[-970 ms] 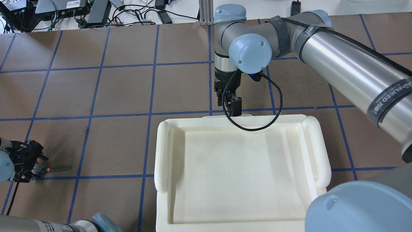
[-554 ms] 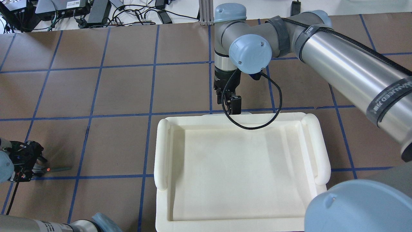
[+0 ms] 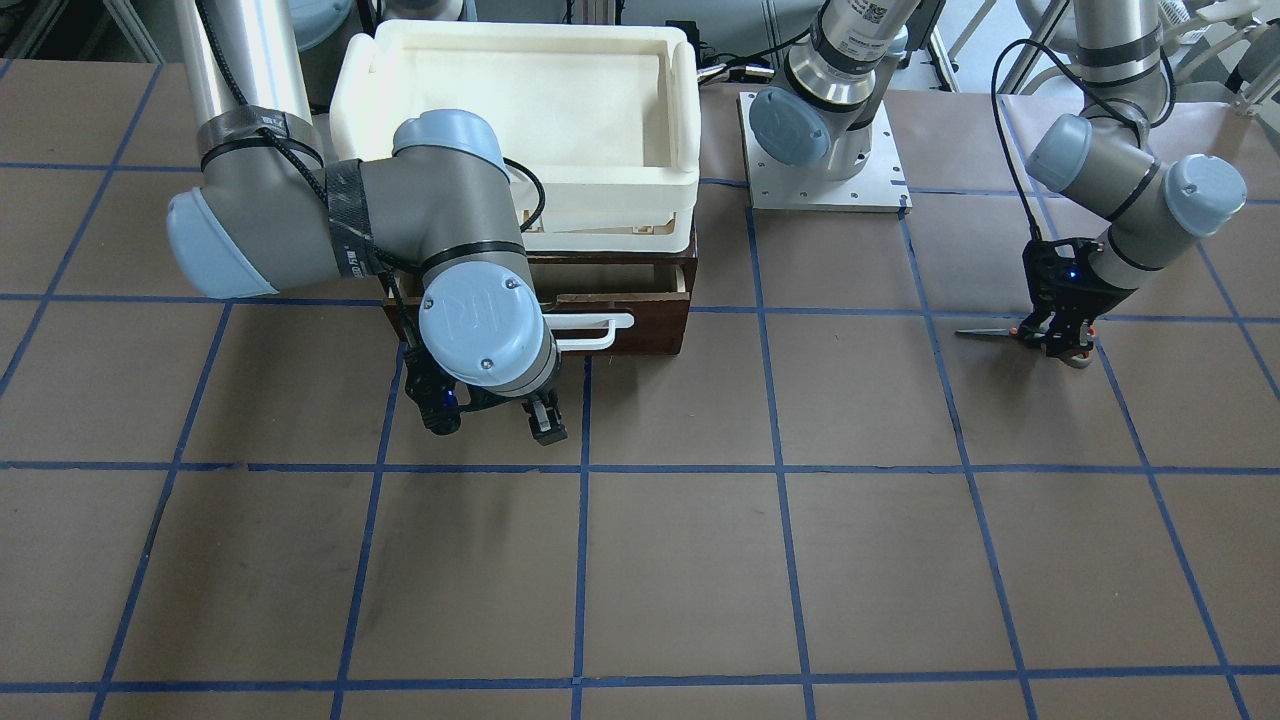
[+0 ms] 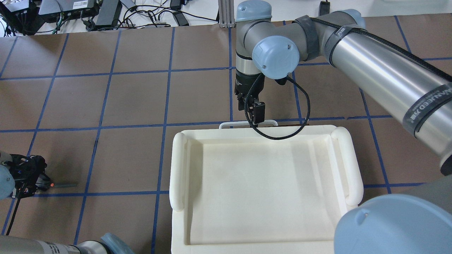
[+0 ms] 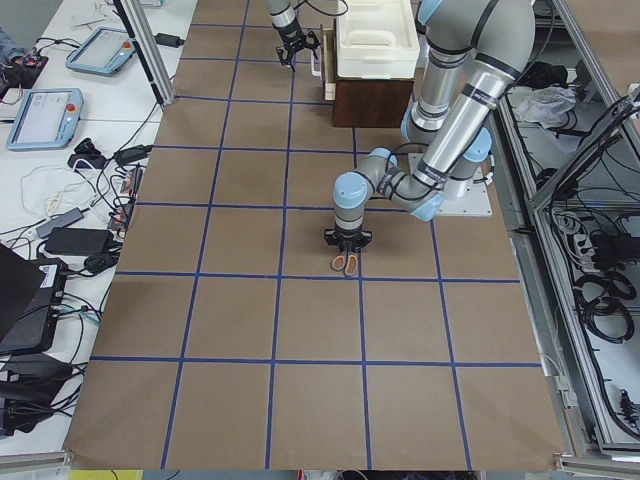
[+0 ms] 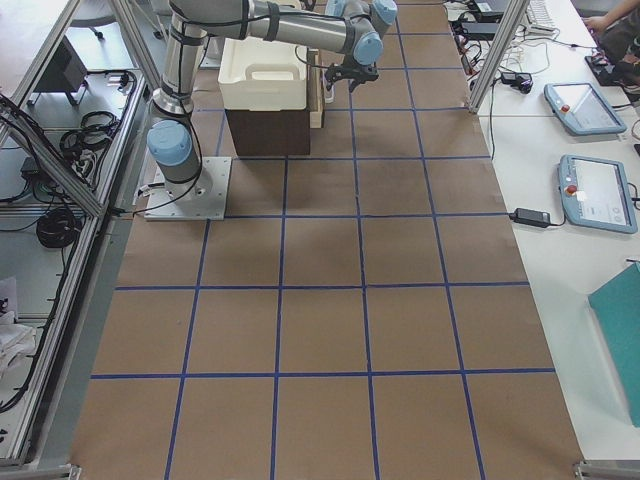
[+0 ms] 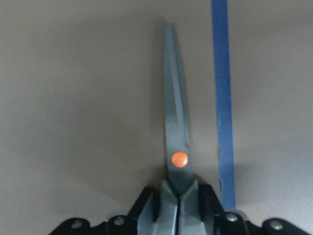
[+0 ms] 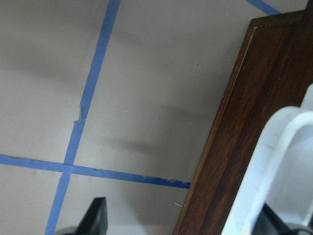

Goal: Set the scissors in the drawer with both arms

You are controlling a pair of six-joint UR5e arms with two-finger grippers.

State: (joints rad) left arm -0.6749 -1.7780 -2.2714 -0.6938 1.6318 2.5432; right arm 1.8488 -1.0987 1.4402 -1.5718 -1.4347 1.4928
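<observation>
Left gripper (image 3: 1060, 340) pointed straight down, jaws closing on small grey-handled, orange-pivot scissors (image 7: 177, 137) lying flat on brown table (image 3: 860, 560). Right gripper (image 3: 490, 420) sat low, jaws spread, at dark brown wooden drawer's (image 3: 655, 322) white loop handle (image 3: 600, 330).

Bin (image 3: 600, 205) covers the drawer (image 3: 650, 335) from above; right arm (image 3: 440, 230) crowds its front; broad table (image 3: 850, 420) alongside

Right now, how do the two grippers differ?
The left gripper is still closing on the scissors, which lie on the table; the right gripper is open, holding nothing. The left gripper is far from the drawer; the right gripper is just in front of its handle. Both are black with a blue light.
</observation>
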